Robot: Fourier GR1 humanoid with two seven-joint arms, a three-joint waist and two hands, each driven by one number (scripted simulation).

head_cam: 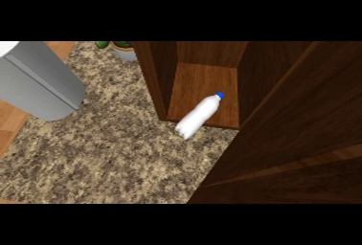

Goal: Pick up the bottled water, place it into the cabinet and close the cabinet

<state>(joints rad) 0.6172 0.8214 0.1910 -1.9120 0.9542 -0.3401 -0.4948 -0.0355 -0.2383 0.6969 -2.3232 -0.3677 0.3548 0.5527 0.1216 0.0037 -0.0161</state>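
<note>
The bottled water (198, 116) is a white bottle with a blue cap, lying on its side. Its cap end rests on the cabinet's (201, 79) wooden floor and points inward. Its bottom end sticks out past the cabinet's front edge, over the speckled counter (120, 153). The cabinet door (297, 124) stands open, a large dark wood panel filling the right side of the head view. A grey rounded object stands in the upper left corner. Neither hand shows.
A potted plant (120, 48) stands at the back, just left of the cabinet's side wall. The counter's left edge, with light wood (8, 127) beyond it, runs along the left. Bare counter lies in front of the cabinet opening.
</note>
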